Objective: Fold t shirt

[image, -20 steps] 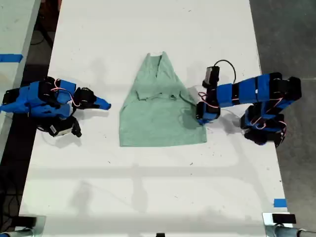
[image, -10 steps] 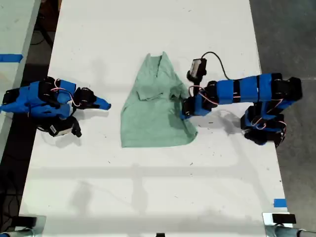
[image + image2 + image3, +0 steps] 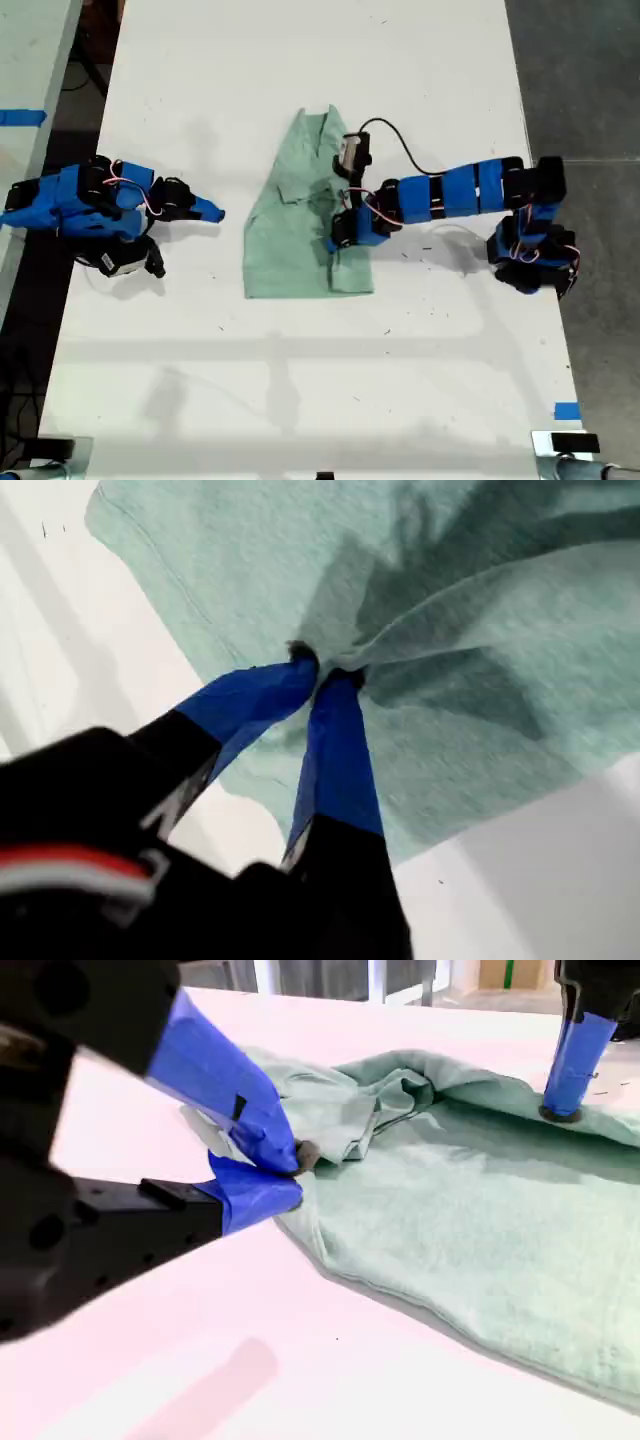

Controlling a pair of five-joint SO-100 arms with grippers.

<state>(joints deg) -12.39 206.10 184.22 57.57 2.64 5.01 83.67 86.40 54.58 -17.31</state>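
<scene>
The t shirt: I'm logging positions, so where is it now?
The t shirt lies mid-table in the exterior view, between the arms, its exterior-view right edge pinched by my first gripper.

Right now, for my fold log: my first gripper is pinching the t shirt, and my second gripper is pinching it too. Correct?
Not quite. My first gripper is pinching the t shirt, but my second gripper grips nothing: the exterior view shows it over the table, apart from the shirt.

A long white table [image 3: 300, 400] fills the exterior view, with a blue tape piece [image 3: 567, 411] near its lower-right corner, and a second pale surface [image 3: 25, 60] bearing blue tape [image 3: 20, 117] beyond its left edge
</scene>
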